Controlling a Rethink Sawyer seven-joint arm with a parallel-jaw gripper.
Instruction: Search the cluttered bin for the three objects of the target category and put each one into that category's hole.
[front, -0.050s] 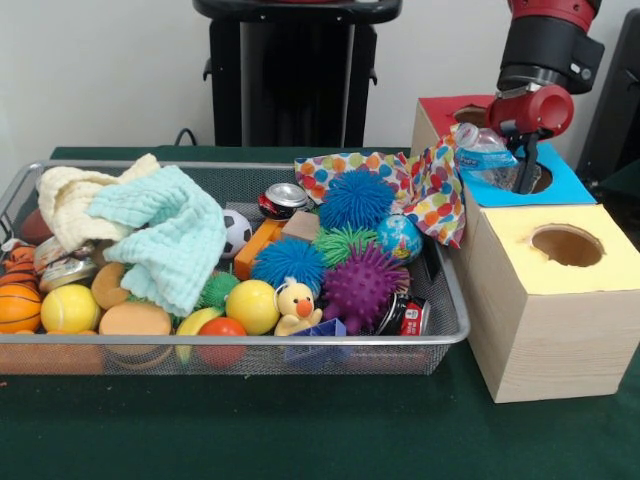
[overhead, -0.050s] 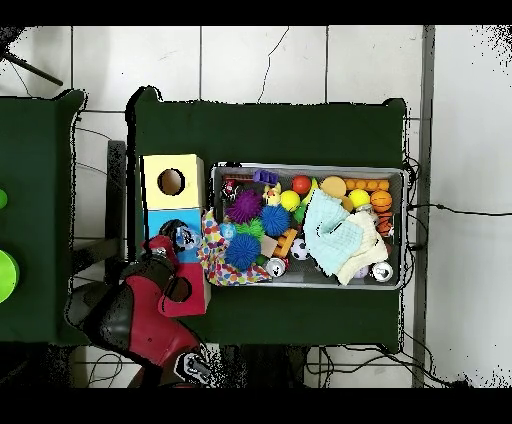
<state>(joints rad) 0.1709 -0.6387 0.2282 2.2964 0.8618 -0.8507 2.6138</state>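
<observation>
My gripper (front, -0.050s: 519, 158) hangs over the blue-topped box (front, -0.050s: 572, 186), beside its round hole (front, -0.050s: 541, 178). It is shut on a crushed clear plastic bottle (front, -0.050s: 482, 150) that sticks out to the left, above the box's edge. From overhead the gripper (overhead, -0.050s: 170, 246) and the bottle (overhead, -0.050s: 183, 237) sit over the blue box (overhead, -0.050s: 160, 222), between the yellow box (overhead, -0.050s: 152, 182) and the red box (overhead, -0.050s: 196, 292). The wire mesh bin (front, -0.050s: 230, 345) holds crushed cans (front, -0.050s: 285, 198), spiky balls (front, -0.050s: 357, 198), toy balls and cloths.
A yellow-topped wooden box (front, -0.050s: 520, 300) with a hole (front, -0.050s: 567, 245) stands nearest the camera, with the red box (front, -0.050s: 440, 108) behind. A polka-dot cloth (front, -0.050s: 432, 190) drapes over the bin's right end against the boxes. A mint towel (front, -0.050s: 165, 235) covers part of the clutter.
</observation>
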